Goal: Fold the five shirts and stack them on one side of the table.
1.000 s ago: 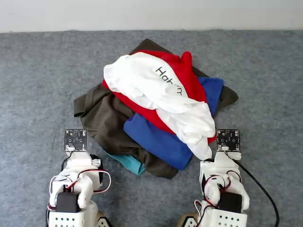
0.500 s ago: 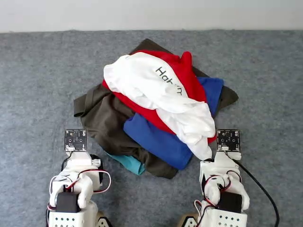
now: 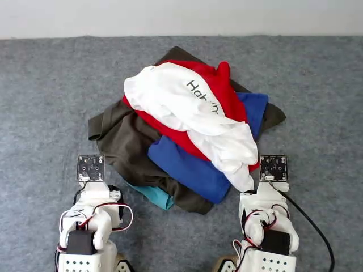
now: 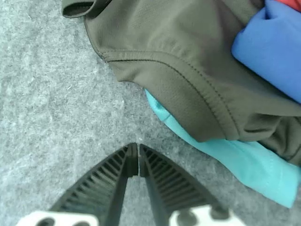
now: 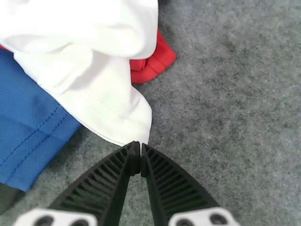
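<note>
Grey mat (image 3: pixel 45 85) carries the heap of shirts (image 3: pixel 187 136): the white shirt (image 3: pixel 181 102) lies on top, with the red shirt (image 3: pixel 227 93), blue shirt (image 3: pixel 187 164), brown shirt (image 3: pixel 125 141) and teal shirt (image 3: pixel 157 196) lower in the heap.

Left wrist view: the left gripper (image 4: pixel 138 162) is over the mat just beside the heap's teal edge, jaws pressed together and empty.

Right wrist view: the right gripper (image 5: pixel 140 160) has its tips at the heap's white hem, jaws closed and holding nothing.

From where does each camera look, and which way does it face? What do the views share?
High view: fixed above the table, facing down on the shirt pile; left arm and right arm at the near edge.
Left wrist view: on the left wrist, past its shut left tool to the brown shirt, teal shirt, blue shirt.
Right wrist view: on the right wrist, past its shut right tool to the white shirt and red shirt.
Shared: both wrist views show the blue shirt.
</note>
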You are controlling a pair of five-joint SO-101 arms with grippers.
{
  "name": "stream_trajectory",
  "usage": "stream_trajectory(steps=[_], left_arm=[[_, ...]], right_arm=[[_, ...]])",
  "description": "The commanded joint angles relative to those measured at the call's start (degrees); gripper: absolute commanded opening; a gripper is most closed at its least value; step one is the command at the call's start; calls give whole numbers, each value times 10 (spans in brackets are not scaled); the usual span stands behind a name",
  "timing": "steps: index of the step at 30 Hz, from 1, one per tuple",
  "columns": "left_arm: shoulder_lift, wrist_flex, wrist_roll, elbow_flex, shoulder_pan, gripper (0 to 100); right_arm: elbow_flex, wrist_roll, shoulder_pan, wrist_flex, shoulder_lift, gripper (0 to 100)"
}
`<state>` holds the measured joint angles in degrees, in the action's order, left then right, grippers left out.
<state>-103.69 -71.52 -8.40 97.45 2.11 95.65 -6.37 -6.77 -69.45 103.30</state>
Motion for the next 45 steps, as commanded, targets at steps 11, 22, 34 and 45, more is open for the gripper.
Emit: stream_trajectory(steps=[11, 22, 34, 45], left_arm=[[-5, -4, -1, -11, 0, 16], [-5, -4, -2, -11, -4, 16], [-5, 38, 63, -66, -36, 19], [2, 180, 166, -184, -33, 17]], right_arm=[[8, -4, 6, 9, 0, 11], [8, -4, 6, 9, 0, 11], [8, -4, 6, 9, 0, 11], [8, -4, 6, 9, 0, 11]])
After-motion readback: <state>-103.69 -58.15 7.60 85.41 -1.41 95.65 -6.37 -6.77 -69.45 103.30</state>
